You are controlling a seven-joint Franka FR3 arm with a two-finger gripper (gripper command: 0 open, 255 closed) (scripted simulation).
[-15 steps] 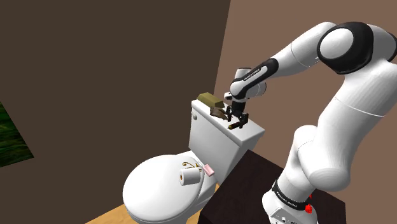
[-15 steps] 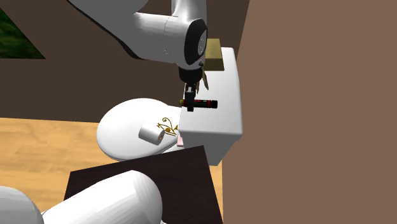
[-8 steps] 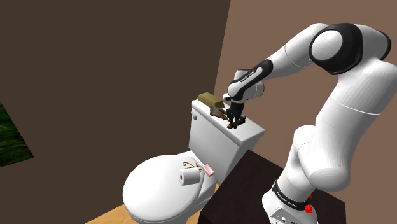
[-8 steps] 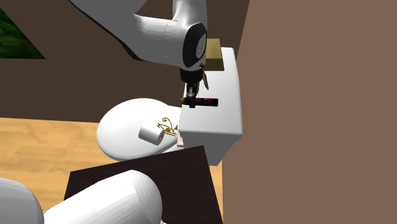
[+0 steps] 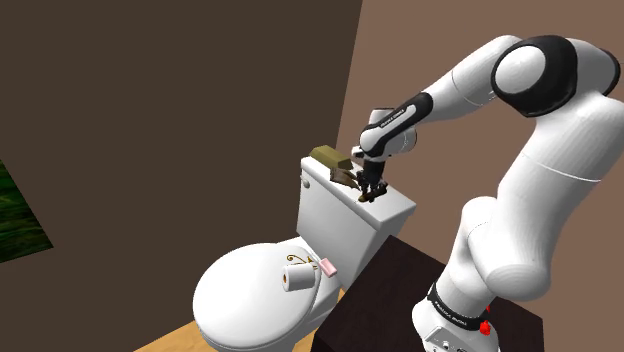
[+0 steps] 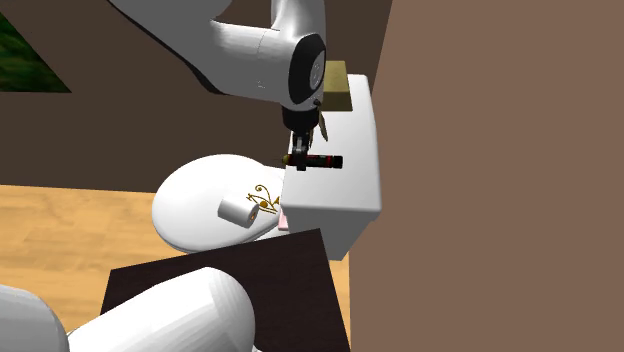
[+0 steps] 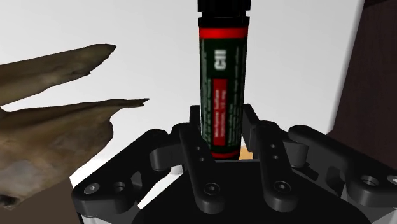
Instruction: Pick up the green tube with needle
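Gripper [image 7: 222,114] jaws clamped across tube [image 7: 221,63] width, near one end; tube flat on tank lid [image 7: 95,22], hence top-down grip; lift likely next.

i read the tube [image 7: 221,89] on the tank [image 5: 345,212] as dark green, with red bands, a red label patch, pale lettering and a black end. the gripper [image 7: 222,124] at it is all black. the arm [image 5: 545,150] is white with dark joints. the tank is plain white, like the lid [image 5: 245,300] below it. beside the tube on the tank lies a mottled brown piece [image 7: 57,127], and at the tank's far end an olive box [image 5: 326,155]. below the tank are a white roll [image 5: 297,277], a gold curl [image 6: 264,195] and a pink bit [image 5: 326,267]. the wall [image 6: 500,150] behind the tank is mid brown. the floor [image 6: 70,230] is tan wood grain.
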